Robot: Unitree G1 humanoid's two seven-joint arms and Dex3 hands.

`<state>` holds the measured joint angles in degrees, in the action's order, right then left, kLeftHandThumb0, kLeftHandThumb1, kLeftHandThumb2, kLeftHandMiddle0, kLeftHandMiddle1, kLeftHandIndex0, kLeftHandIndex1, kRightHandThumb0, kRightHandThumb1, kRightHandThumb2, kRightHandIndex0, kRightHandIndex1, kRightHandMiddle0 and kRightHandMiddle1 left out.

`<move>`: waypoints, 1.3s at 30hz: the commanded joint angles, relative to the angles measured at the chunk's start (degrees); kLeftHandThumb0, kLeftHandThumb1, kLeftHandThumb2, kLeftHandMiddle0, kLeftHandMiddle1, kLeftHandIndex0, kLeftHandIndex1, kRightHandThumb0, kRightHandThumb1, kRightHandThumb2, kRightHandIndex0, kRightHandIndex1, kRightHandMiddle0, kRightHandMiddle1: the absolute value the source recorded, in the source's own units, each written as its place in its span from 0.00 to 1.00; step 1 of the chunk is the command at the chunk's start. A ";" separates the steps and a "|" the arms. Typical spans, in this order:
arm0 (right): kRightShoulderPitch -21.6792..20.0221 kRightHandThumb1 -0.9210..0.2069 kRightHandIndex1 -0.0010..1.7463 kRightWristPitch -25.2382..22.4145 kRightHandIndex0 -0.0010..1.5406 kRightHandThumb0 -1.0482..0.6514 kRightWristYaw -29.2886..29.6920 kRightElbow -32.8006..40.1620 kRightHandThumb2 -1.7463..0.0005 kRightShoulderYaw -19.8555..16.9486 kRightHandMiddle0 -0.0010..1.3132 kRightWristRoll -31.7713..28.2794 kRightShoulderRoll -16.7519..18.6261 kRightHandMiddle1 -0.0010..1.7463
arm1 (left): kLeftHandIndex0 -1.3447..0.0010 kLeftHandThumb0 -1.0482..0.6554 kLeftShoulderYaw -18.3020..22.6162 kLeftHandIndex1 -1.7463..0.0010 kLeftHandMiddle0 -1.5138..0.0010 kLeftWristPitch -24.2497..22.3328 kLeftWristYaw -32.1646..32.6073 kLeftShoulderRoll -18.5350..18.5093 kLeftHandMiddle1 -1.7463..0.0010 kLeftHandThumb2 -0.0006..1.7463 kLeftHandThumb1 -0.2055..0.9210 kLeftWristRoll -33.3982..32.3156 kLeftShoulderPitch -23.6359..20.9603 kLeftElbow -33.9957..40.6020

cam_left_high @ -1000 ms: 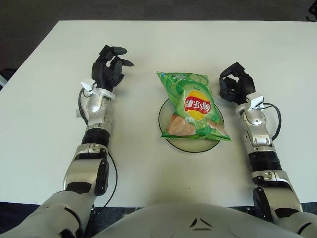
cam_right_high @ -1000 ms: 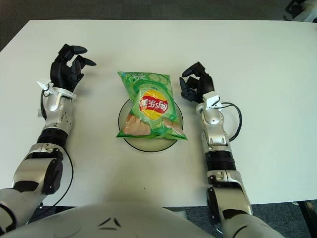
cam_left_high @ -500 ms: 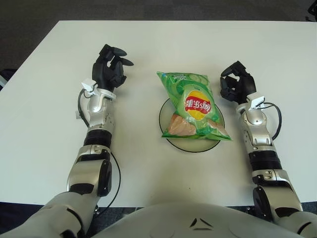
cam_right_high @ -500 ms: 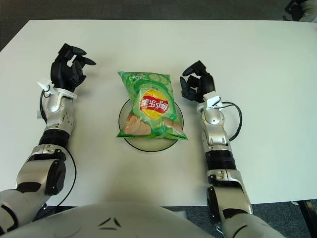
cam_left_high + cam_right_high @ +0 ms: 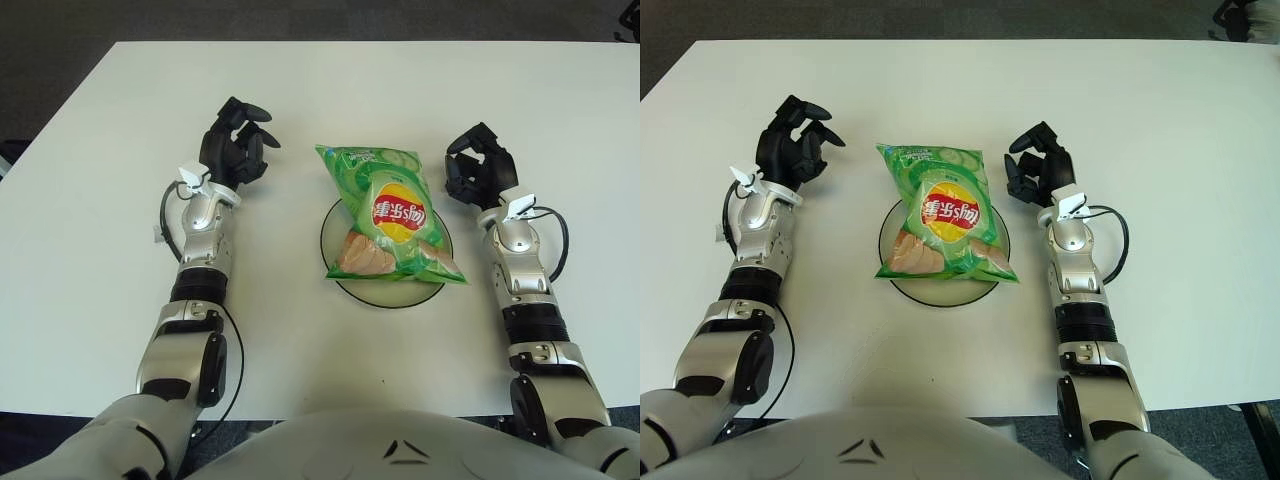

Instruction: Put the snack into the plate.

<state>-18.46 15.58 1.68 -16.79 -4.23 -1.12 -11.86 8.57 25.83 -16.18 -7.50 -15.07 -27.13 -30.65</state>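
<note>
Since the earlier frames, only the left hand (image 5: 237, 146) has shifted: it now sits a little nearer the snack bag (image 5: 389, 212) and slightly closer to the robot, while the bag, the plate (image 5: 338, 228) and the right hand (image 5: 478, 170) lie as they did.

The snack bag is a green crisp packet with a red and yellow logo, lying flat and face up on the plate. It covers most of the plate, with its top end hanging past the far rim onto the worktop (image 5: 400, 80) and its lower right corner reaching over the right rim. Bare rim shows on the plate's left side and along its near edge.

Neither hand touches the bag or the plate. The left hand is held above the worktop to the left of the bag's top end, near it but apart, its dark fingers loosely spread and holding nothing. The right hand sits just to the right of the bag's upper part, also apart from it; its fingers seem curled inward around nothing, though the angle makes the exact curl hard to judge.

Both forearms stretch back across the white worktop toward the robot's body.
</note>
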 commanded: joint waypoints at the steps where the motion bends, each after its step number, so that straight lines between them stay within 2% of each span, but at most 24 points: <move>1: 9.30 0.23 1.00 0.82 0.59 0.39 -0.19 -4.79 0.51 -0.05 0.27 -0.88 3.60 1.00 | 0.73 0.41 -0.76 0.09 0.48 -3.70 1.87 2.20 0.01 0.22 0.99 1.32 9.57 0.78; 5: 9.24 0.23 1.00 0.67 0.59 0.39 -0.39 -4.22 0.51 -0.42 0.27 -1.05 3.54 1.00 | 0.73 0.41 -1.73 0.09 0.47 -7.94 4.24 3.23 0.01 0.21 1.00 2.13 13.36 7.92; 10: 9.53 0.22 1.00 0.12 0.59 0.39 -0.40 -3.06 0.51 -0.75 0.27 -1.08 3.60 1.00 | 0.73 0.41 -2.26 0.09 0.47 -10.63 6.00 3.95 0.01 0.21 1.00 2.76 15.75 12.46; 20: 10.02 0.22 1.00 -0.15 0.58 0.39 -0.50 -1.61 0.51 -1.64 0.27 -1.90 3.95 1.00 | 0.73 0.41 -2.49 0.09 0.47 -11.95 8.24 4.86 0.01 0.21 1.00 4.04 17.21 15.05; 28: 10.55 0.21 1.00 -3.15 0.57 0.39 -0.23 2.51 0.52 -2.74 0.27 -2.99 4.48 1.00 | 0.74 0.41 -2.49 0.08 0.47 -13.73 9.88 5.35 0.01 0.22 1.00 5.01 18.15 18.00; 32: 11.03 0.21 1.00 -4.26 0.57 0.39 0.08 4.09 0.52 -2.83 0.26 -3.06 4.60 1.00 | 0.74 0.41 -2.52 0.08 0.47 -12.71 10.94 5.40 0.01 0.22 1.00 6.25 18.36 18.43; 39: 11.19 0.20 1.00 -5.15 0.56 0.39 1.22 5.33 0.53 -2.67 0.26 -1.92 4.82 1.00 | 0.73 0.41 -2.41 0.10 0.46 -5.97 13.17 5.48 0.00 0.21 1.00 9.56 17.65 15.90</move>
<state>-14.98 11.20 1.91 -8.35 -7.06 -3.29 -10.42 6.62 16.81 -4.28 -4.88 -6.80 -16.36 -9.34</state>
